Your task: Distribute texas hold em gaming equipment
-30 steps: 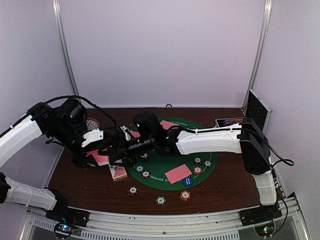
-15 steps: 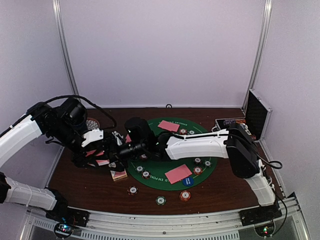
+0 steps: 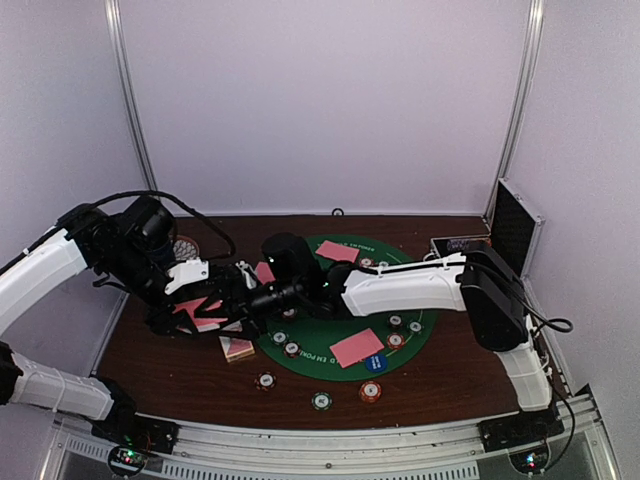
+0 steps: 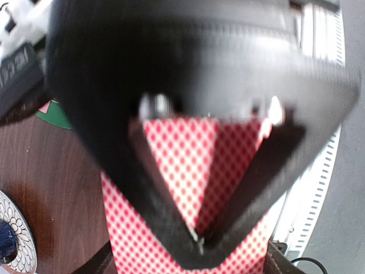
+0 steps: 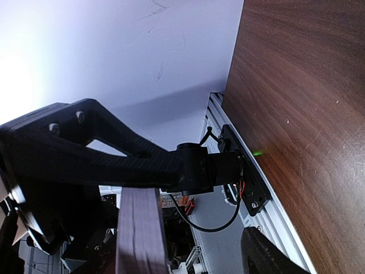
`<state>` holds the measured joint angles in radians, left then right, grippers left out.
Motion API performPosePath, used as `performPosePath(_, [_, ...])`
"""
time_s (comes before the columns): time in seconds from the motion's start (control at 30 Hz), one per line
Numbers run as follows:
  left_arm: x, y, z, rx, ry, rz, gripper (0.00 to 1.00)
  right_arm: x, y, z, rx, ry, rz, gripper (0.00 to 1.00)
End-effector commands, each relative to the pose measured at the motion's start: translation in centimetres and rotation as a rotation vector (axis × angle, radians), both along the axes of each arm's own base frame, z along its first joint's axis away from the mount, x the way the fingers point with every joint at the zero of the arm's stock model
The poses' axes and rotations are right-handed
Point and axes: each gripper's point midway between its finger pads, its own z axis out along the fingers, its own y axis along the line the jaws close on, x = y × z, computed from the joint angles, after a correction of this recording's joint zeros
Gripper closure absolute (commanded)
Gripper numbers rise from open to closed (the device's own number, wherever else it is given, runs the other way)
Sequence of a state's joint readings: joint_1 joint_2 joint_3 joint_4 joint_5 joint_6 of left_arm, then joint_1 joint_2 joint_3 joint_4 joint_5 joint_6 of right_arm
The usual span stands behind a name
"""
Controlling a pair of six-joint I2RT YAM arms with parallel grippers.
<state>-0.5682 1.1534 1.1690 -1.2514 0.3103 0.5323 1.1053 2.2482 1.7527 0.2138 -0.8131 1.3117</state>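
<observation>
Down at the near edge, a row of loose chips (image 3: 321,400) sits on the bare table (image 3: 430,385), waiting for players. Just beyond them, one pink card (image 3: 357,347) lies flat on the green mat (image 3: 322,330), and a small pack (image 3: 237,347) rests off the mat's left rim.

Now the action, just past that pack and off the mat's left side. The left gripper (image 4: 197,240) has its jaws pinched tight on the held cards (image 4: 182,154), pink dotted backs toward its own camera. They run lengthwise out of the jaws and stick out past the fingertips. From above they seem to lie roughly left to right, free end toward the other arm.

The right gripper (image 3: 240,303) reaches across from the right, its long forearm stretched over the mat, and meets them head-on. Its own camera shows the fingers (image 5: 114,148) standing apart with nothing plainly clamped between them. So the cards lie just to the left of those jaws, along the line of approach. Whether the tips are on a card yet, I can't tell.

The right arm looks like the one to peel a card off, and it needs that free end between its fingers. Farther back, another card (image 3: 340,250) lies at the mat's far edge.
</observation>
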Motion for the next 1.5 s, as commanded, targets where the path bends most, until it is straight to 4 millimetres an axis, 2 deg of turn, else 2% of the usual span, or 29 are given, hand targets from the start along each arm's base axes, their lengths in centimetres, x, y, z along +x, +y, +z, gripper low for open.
performPosePath(0.0, [0.3,-0.5,1.6,-0.047,-0.040,-0.006,1.00,0.7,-2.0,-0.5,-0.062,0.002,-0.022,0.36])
performPosePath(0.4, [0.3,-0.5,1.5,-0.047,-0.038,-0.010,1.00,0.6,-2.5,2.4,-0.025,-0.032,-0.018,0.52])
performPosePath(0.67, [0.2,-0.4,1.3,-0.040,-0.037,-0.008,1.00,0.2,-2.9,2.8,-0.026,-0.035,0.001,0.60])
performPosePath(0.93, [0.2,-0.3,1.3,-0.040,-0.038,-0.009,1.00,0.5,-4.3,3.1,-0.047,-0.045,-0.004,0.57])
performPosePath(1.17, [0.1,-0.3,1.2,-0.038,-0.035,-0.009,1.00,0.8,-5.0,4.5,-0.031,-0.055,-0.013,0.59])
performPosePath(1.47, [0.1,-0.1,1.1,-0.035,-0.039,-0.009,1.00,0.4,-5.8,5.3,-0.053,-0.077,-0.004,0.83])
